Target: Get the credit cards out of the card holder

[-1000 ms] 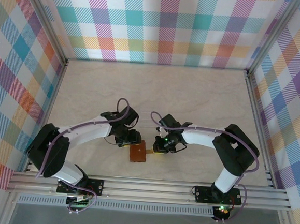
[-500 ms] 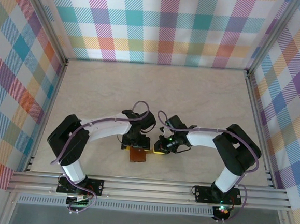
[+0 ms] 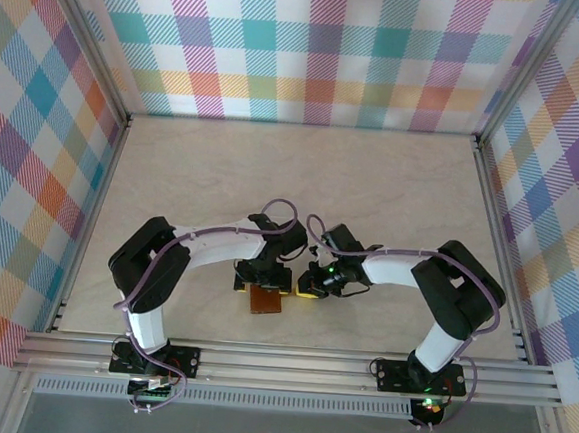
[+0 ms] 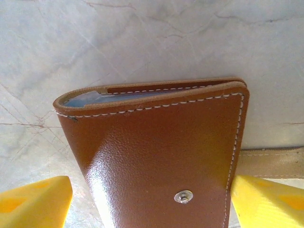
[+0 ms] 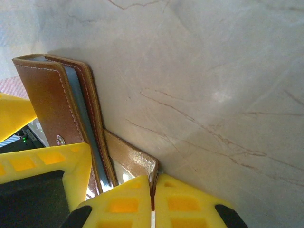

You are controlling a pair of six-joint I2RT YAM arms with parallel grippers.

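Pinching the strap (image 5: 133, 159) with my right gripper (image 5: 153, 190) (left gripper (image 4: 151, 197) spread, not holding), I may drag the wallet (image 4: 156, 156) away.

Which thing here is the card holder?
On the pale table, look near the front edge, between the left gripper's open fingers. The card holder lies there: the only brown leather thing, white-stitched with a metal snap, its strap tab pinched by the right gripper.

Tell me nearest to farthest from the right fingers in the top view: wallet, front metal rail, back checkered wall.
1. Wallet, just left of the right fingers.
2. Metal rail, along the front.
3. Checkered wall, at the back.
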